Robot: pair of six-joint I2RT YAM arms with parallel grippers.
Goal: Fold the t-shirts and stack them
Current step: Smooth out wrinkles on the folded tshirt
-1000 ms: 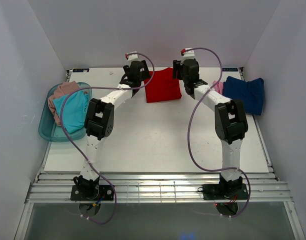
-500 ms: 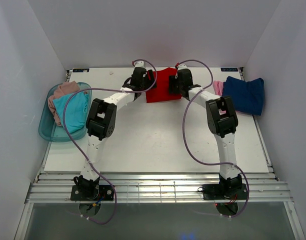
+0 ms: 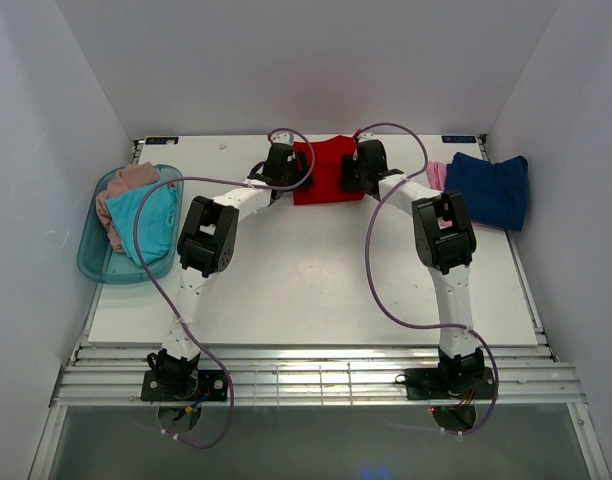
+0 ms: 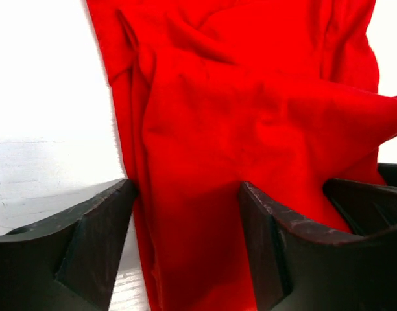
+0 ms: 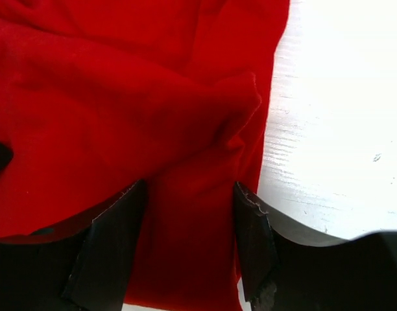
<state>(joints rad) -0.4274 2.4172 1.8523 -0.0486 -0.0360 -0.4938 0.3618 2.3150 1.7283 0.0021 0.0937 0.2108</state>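
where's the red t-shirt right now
In the top view the red t-shirt lies at the far middle of the table, flanked by the left gripper and right gripper.

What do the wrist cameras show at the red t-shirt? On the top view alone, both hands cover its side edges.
Observer: In the left wrist view, the left hand is open, and a side edge of the red t-shirt runs between its fingers.
Operator: And the other side?
Observer: In the right wrist view, the right hand is open too. Cloth fills the gap between its fingers, and bare table lies just past the shirt's edge.
Operator: Is the cloth flat there?
Observer: No, a raised fold bunches just ahead of the right hand's fingers.
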